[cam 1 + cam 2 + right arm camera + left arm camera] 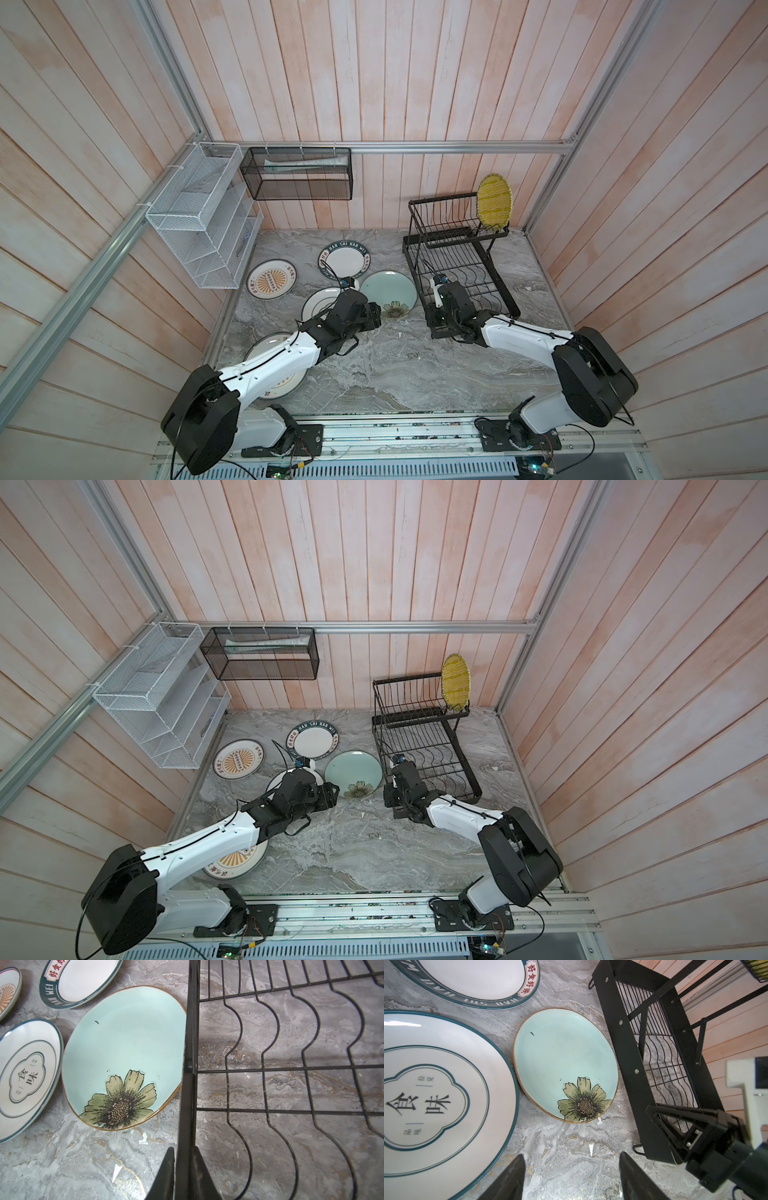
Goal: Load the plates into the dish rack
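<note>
**Left arm is nearer**

We're hovering the left gripper (pixel 571 1155), jaws wide and empty; the teal plate (pixel 564 1059) is lying flat just ahead, beside the dish rack (pixel 190 1022), whose rail our right gripper (pixel 183 1148) is pinching.

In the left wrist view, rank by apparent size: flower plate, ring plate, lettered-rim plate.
1. White plate with dark ring: largest, but nearest the camera and cropped.
2. Pale teal flower plate.
3. Lettered-rim plate: smallest as shown, though cut off by the frame, so unsure.
</note>
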